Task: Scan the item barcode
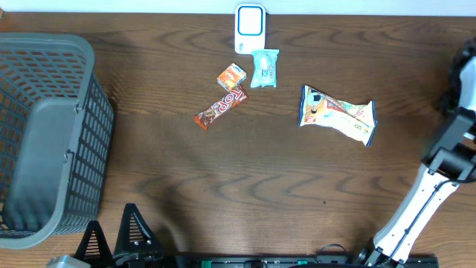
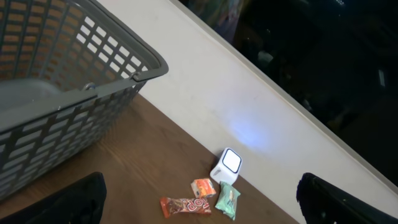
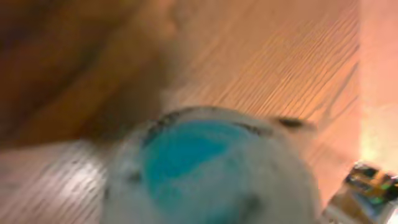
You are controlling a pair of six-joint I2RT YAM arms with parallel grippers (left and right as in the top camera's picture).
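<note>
Red wrapper (image 1: 221, 107) maybe reads "TOP"; item (image 3: 211, 168) in right claw (image 1: 464, 73) blurred.

You've got a table (image 1: 245, 186) of dark wood w/ visible grain, low sheen. Basket (image 1: 44, 141), left of frame: grey moulded plastic, matt. Scanner (image 1: 250, 28), top ctr: smooth white plastic, glossy. Candy bar (image 1: 221, 107), teal pouch (image 1: 265, 68), big pkt (image 1: 338, 113): crinkly glossy film.
</note>
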